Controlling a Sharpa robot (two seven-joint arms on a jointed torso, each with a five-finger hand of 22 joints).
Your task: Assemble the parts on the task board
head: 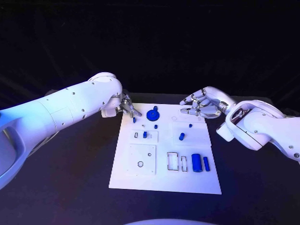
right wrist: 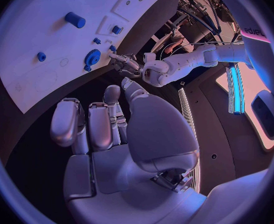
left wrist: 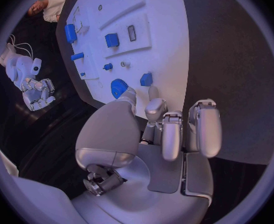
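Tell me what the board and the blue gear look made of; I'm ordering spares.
The board looks like matte white plastic or painted sheet: flat, even white, no glare, with raised white panels. The blue gear looks like moulded or printed plastic: solid colour throughout, toothed rim, dull surface. Neither look settles the exact material.

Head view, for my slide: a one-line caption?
Both hands, left hand and right hand, hover at the far edge of the white task board with blue parts.

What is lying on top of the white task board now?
On the task board: a blue gear, a large blue cylinder and several small blue parts. The left hand covers its far left corner.
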